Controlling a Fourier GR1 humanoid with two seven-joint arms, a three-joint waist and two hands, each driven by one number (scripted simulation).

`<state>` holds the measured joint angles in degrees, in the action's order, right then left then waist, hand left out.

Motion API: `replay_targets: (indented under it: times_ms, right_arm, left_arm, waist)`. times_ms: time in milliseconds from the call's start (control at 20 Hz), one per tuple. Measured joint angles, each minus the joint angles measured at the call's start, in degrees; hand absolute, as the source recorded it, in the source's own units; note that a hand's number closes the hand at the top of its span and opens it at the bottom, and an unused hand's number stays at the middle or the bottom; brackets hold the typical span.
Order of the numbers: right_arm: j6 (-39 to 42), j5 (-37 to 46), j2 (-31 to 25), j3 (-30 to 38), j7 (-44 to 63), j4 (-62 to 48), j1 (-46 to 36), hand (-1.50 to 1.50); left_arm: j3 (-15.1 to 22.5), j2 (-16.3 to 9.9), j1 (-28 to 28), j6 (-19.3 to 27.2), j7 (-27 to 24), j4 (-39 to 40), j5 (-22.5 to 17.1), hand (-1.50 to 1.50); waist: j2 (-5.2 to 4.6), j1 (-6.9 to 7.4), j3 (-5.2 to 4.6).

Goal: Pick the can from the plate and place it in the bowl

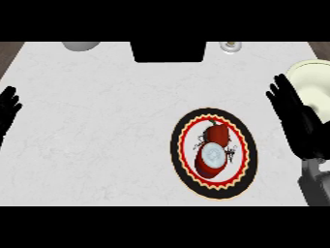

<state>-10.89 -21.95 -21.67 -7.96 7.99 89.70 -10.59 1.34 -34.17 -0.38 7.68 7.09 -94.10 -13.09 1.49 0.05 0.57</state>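
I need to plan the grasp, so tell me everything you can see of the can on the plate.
The can is red with a silvery-white round end, metal by its look. It lies tipped on its side near the middle of the round plate, the pale end facing up toward the camera, the body running down from it. Only the plate touches it; neither robot hand is on it.
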Motion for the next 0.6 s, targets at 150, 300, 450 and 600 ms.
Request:
replay_targets:
  times_ms: [150, 300, 450, 600]
  right_arm:
    - [6.40, -2.49, 2.61, -5.66, -0.05, 4.27, -1.61, -1.50]
    - [15.80, -6.19, 6.64, -14.52, -0.16, 8.97, -5.60, -1.50]
    - [19.01, 2.35, 5.04, -19.46, -5.23, 14.41, -9.32, -1.50]
    - [19.83, 9.90, 4.77, -24.93, -13.32, 18.96, -4.93, -1.50]
  left_arm:
    - [-0.38, 1.35, -1.26, 1.07, -1.19, -0.84, 0.04, 0.00]
    - [-0.83, 2.90, -4.24, 1.47, -2.69, -1.69, -1.02, 0.00]
    - [-1.73, 5.16, -5.72, 2.61, -3.88, -0.62, -2.23, 0.00]
    - [-3.48, 6.43, -7.02, 3.20, -5.67, 1.21, -3.10, 0.00]
  waist:
    - [-0.54, 0.54, -0.28]
    - [-0.84, 3.23, -0.43]
    - [-0.37, 1.66, -0.72]
    - [-0.78, -0.03, -0.64]
